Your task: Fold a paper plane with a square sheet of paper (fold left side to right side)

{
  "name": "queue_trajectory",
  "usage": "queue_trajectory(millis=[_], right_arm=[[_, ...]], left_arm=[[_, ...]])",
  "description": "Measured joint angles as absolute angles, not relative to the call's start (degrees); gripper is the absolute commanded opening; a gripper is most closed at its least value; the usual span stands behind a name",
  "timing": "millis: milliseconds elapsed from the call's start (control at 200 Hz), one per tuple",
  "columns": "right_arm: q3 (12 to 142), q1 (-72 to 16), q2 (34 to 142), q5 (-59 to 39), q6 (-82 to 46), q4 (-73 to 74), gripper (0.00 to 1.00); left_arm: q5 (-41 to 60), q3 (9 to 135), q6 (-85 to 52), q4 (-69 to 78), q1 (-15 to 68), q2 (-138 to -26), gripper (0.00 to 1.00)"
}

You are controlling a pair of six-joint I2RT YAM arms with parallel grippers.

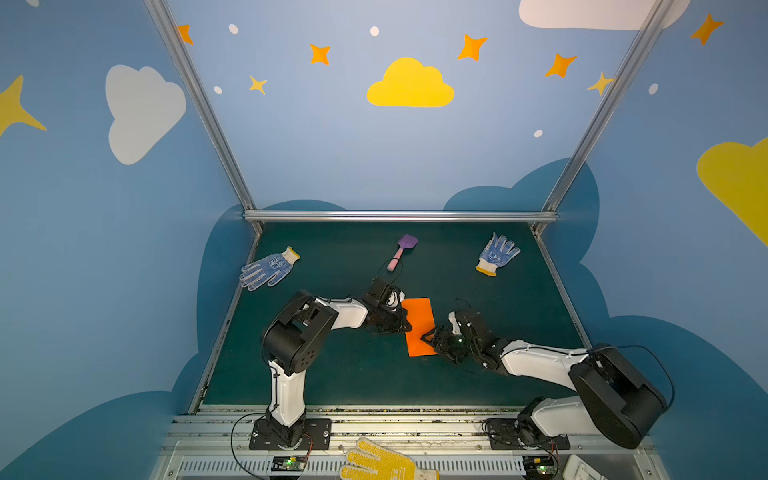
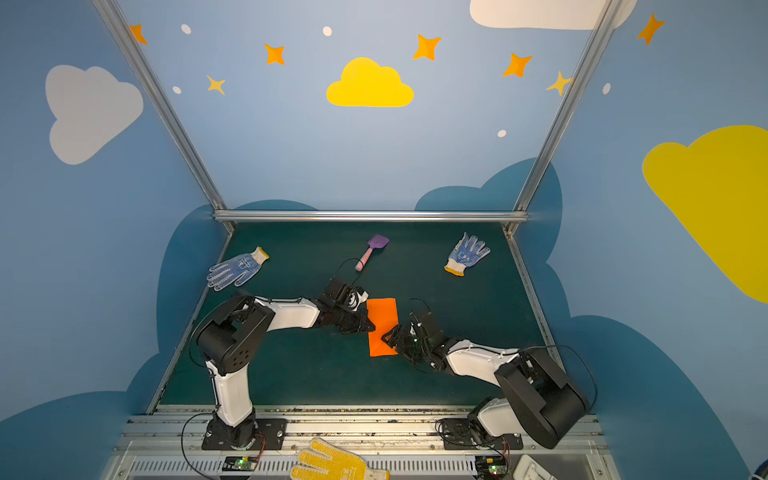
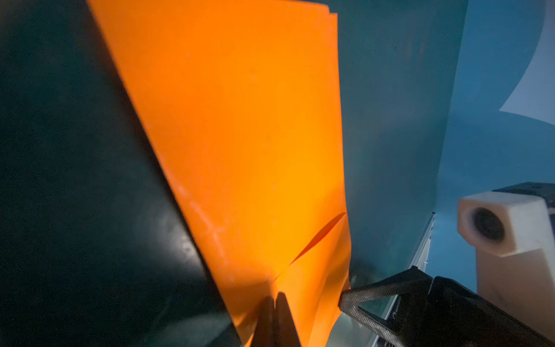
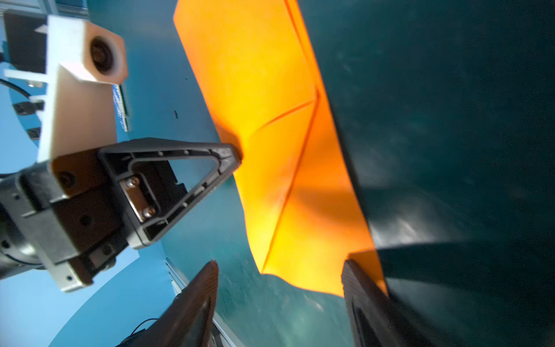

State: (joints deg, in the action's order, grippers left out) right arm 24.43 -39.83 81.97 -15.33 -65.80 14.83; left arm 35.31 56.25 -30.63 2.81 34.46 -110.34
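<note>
Left hand [image 1: 409,328] first: my two fingers [image 3: 283,312] are pressed together, and their tip touches the left edge of the square sheet of paper [image 1: 417,322]. Whether a layer is caught between them I cannot tell. My right hand [image 1: 428,337] is spread and reaches in from the right at the sheet's near end. The right wrist view shows that end's corner between my parted fingers [image 4: 207,288], one of them just at the corner, with nothing clamped.

Everything sits on the dark green worktop [image 1: 332,374]. At its middle lies the orange sheet, folded into a narrow rectangle with its long sides running near to far. Diagonal creases cross its near end. A yellow-dotted glove [image 1: 382,461] lies off the worktop on the metal rail [image 1: 415,432] at the near edge. One blue-dotted glove [image 1: 269,269] lies far left, fingers pointing near-left. A second blue-dotted glove [image 1: 496,254] lies far right, fingers pointing away. A spatula [image 1: 401,251] with a purple head and pink handle lies far centre, well apart from the sheet.
</note>
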Motion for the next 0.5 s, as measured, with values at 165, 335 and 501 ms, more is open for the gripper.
queue_trajectory(millis=[165, 335, 501], right_arm=[[24.2, -39.8, 84.9, -16.4, -65.7, 21.6, 0.69], [23.2, -39.7, 86.5, -17.1, -65.8, 26.8, 0.68], [22.2, -39.8, 86.2, -16.9, -65.6, 28.4, 0.67]], left_arm=[[35.3, 56.2, -30.7, 2.8, 34.5, -110.3, 0.04], [35.3, 56.2, -30.7, 2.8, 34.5, -110.2, 0.04], [35.4, 55.4, -31.0, 3.0, 34.5, -109.2, 0.27]])
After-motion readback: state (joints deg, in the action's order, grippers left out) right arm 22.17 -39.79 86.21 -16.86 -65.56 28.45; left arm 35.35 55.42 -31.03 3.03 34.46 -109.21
